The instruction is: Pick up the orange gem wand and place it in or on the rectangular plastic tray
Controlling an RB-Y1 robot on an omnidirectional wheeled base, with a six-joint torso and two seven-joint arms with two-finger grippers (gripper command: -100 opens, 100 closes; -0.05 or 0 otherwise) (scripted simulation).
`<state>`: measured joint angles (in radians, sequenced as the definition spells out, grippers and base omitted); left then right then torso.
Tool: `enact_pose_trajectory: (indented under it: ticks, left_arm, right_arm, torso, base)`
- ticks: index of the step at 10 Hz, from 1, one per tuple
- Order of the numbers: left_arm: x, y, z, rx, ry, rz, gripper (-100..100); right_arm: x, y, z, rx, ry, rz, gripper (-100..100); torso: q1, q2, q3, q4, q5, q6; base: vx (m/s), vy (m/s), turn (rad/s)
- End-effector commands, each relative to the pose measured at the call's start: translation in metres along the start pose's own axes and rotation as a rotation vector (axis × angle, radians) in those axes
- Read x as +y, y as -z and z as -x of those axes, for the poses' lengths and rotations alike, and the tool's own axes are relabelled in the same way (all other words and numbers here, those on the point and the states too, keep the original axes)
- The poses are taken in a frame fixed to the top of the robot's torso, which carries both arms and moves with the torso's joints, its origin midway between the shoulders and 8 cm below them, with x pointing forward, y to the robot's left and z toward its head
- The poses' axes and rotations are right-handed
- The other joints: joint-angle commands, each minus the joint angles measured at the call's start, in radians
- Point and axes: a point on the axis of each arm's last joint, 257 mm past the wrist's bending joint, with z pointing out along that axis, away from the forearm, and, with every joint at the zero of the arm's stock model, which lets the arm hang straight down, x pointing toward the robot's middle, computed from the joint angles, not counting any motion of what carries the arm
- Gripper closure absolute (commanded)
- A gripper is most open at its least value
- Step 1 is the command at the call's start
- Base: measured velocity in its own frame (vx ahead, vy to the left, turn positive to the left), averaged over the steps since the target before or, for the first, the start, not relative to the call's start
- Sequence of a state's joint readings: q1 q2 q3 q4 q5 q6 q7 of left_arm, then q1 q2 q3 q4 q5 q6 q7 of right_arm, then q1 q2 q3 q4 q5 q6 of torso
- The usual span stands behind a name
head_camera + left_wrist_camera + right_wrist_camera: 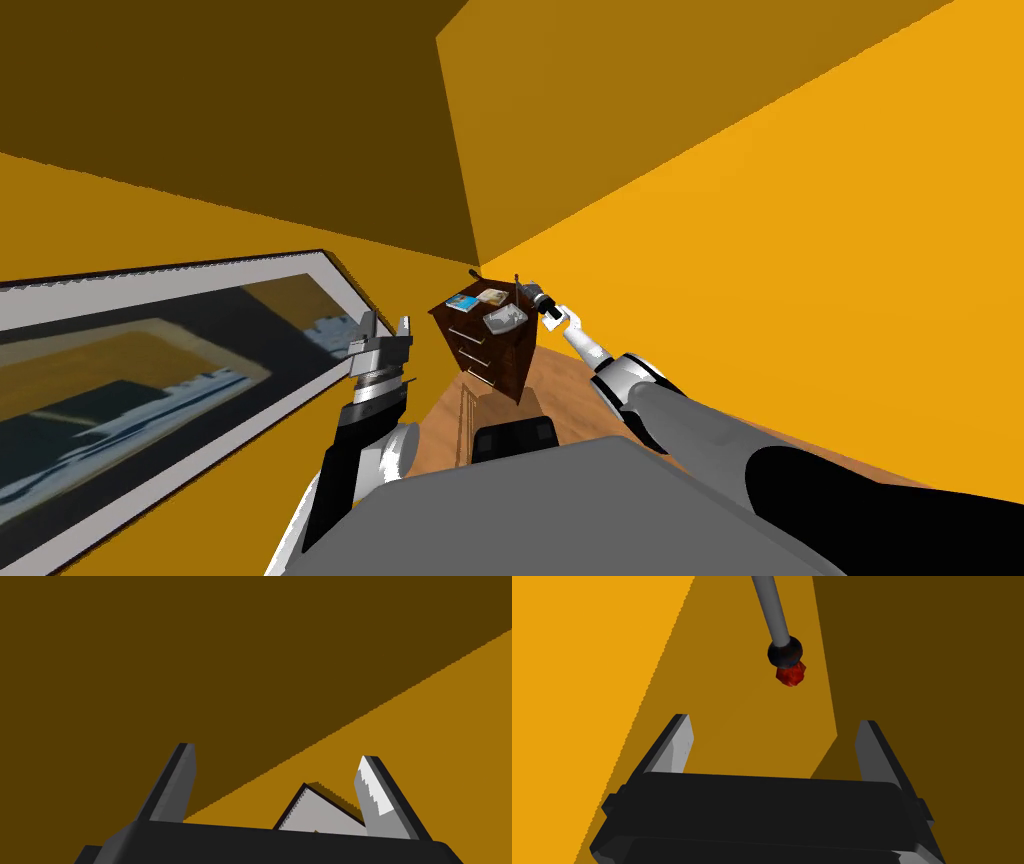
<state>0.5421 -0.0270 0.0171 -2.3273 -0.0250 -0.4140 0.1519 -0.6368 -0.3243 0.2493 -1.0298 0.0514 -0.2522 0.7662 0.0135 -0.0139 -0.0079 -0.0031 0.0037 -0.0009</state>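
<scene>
I judge nothing done yet: my right gripper [774,720], jaws apart, faces the ungripped orange-gem wand [784,651], with the grey tray [503,320] on the dresser [490,355] unreached; the left gripper [387,320] hangs spread.

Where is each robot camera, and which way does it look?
Head view: on the head, looking down and forward at a dresser in a corner; left forearm and right forearm show.
Left wrist view: on the left hand, looking along the open left end effector, raised left of the dresser.
Right wrist view: on the right hand, looking past the open right end effector at the wand.
Shared: head and right wrist views both show the right end effector.
</scene>
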Motion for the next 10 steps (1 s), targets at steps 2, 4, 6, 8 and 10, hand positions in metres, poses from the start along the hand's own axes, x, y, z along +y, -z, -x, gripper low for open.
enact_pose_trajectory:
  ticks: [2, 4, 6, 8, 10]
  left_arm:
    - [0.0, 0.0, 0.0, 0.0, 0.0, 0.0, 0]
    - [0.0, 0.0, 0.0, 0.0, 0.0, 0.0, 0]
    - [0.0, 0.0, 0.0, 0.0, 0.0, 0.0, 0]
    - [0.0, 0.0, 0.0, 0.0, 0.0, 0.0, 0]
    - [0.0, 0.0, 0.0, 0.0, 0.0, 0.0, 0]
  right_arm:
    - [-0.029, -0.003, -0.001, 0.024, 0.071, -0.051, -100]
    - [-0.049, -0.001, -0.005, 0.047, 0.11, -0.09, -100]
    - [-0.066, 0.001, -0.006, 0.064, 0.146, -0.121, -100]
    - [-0.096, 0.008, -0.01, 0.098, 0.205, -0.178, -100]
    - [-0.121, 0.017, -0.016, 0.131, 0.249, -0.226, -100]
  torso:
    - [-0.003, 0.0, 0.0, 0.0, 0.0, -0.001]
    - [-0.004, -0.001, -0.001, 0.0, -0.001, -0.001]
    - [0.004, -0.004, -0.002, -0.001, 0.001, 0.0]
    - [-0.004, -0.002, -0.001, -0.001, -0.001, 0.0]
    - [0.0, -0.004, -0.002, -0.001, 0.0, 0.0]
  base:
    - [0.014, 0.174, -0.116]
    - [0.03, 0.164, -0.098]
    - [0.043, 0.258, -0.163]
    - [0.027, 0.162, -0.11]
    - [0.056, 0.241, -0.137]
